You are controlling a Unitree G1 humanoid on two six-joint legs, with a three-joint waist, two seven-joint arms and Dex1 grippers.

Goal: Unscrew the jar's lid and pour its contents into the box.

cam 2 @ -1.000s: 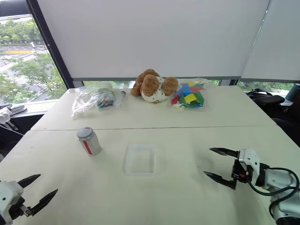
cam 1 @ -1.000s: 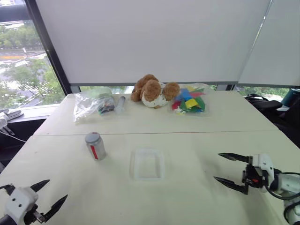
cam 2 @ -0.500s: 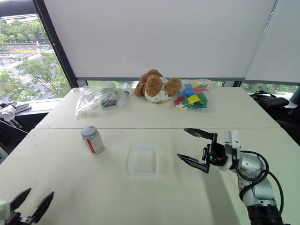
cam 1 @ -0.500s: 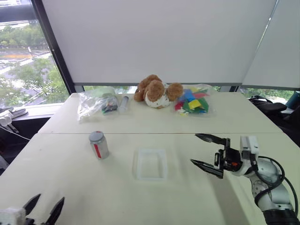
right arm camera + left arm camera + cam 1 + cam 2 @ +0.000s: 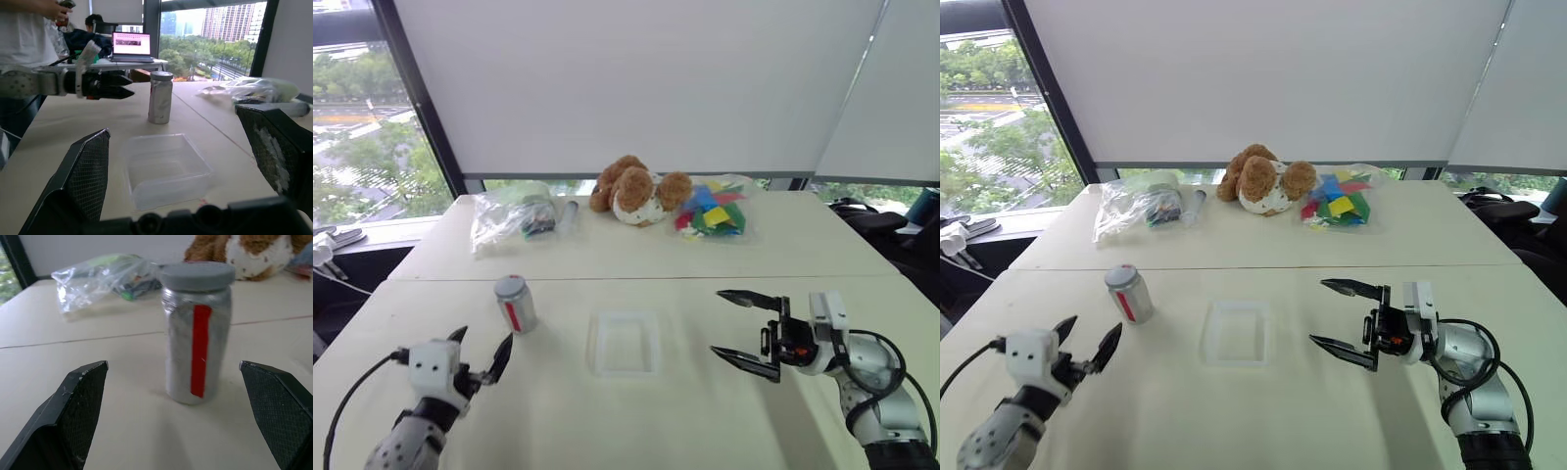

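The silvery jar (image 5: 515, 305) with a red-and-white label stands upright on the table, left of the box (image 5: 626, 343). Its pale grey lid (image 5: 197, 275) sits on top, and the contents are hidden inside. My left gripper (image 5: 484, 343) is open, just short of the jar and level with it; in the left wrist view the jar stands between and beyond the two fingers, apart from them. My right gripper (image 5: 717, 321) is open and points left at the box, a short way off its right side. The translucent box (image 5: 166, 166) looks empty.
At the table's far side lie a clear bag (image 5: 509, 215), a slim grey tube (image 5: 566, 213), a plush bear (image 5: 636, 191) and a bag of coloured pieces (image 5: 710, 211). The right wrist view shows a person (image 5: 29, 29) and a laptop (image 5: 131, 46) beyond the table's left edge.
My left gripper has risen from the near left corner and moved forward and right, up to the jar. My right gripper moved left toward the box, then held. Both stayed open.
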